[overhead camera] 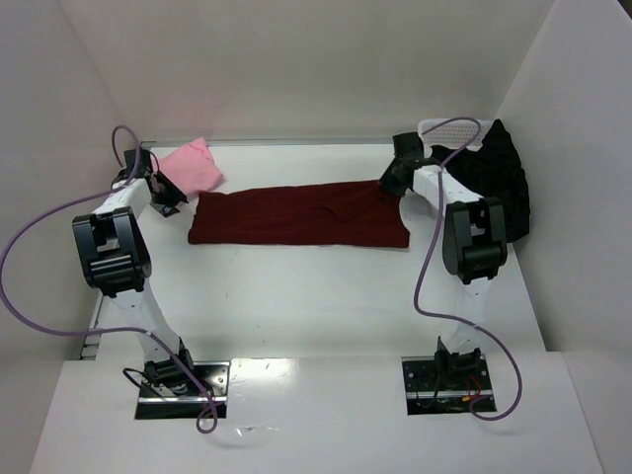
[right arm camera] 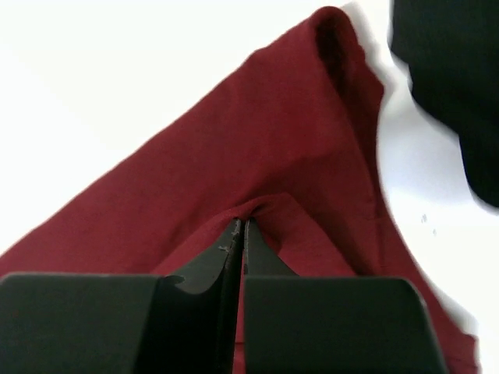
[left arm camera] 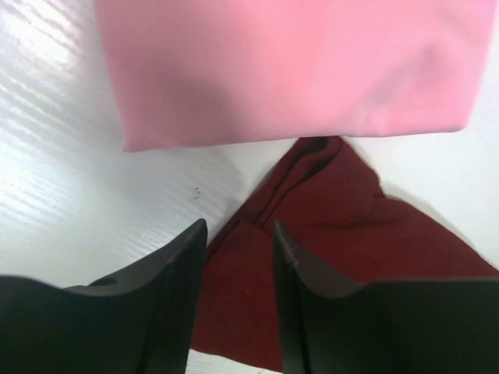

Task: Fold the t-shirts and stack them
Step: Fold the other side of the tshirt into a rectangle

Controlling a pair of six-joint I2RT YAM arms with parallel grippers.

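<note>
Because the limp maroon t-shirt (overhead camera: 296,215) is needing corner holds, the right gripper (right arm camera: 240,227) is pinching it, the left gripper (left arm camera: 239,226) hanging part-open.

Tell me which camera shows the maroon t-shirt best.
Top external: the whole maroon t-shirt lies spread across the table. Left wrist shows only one end, beneath the open left gripper. Right wrist shows a fold pinched in the right gripper.

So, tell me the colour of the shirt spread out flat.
The shirt is dark maroon, clearest in the top external view.
</note>
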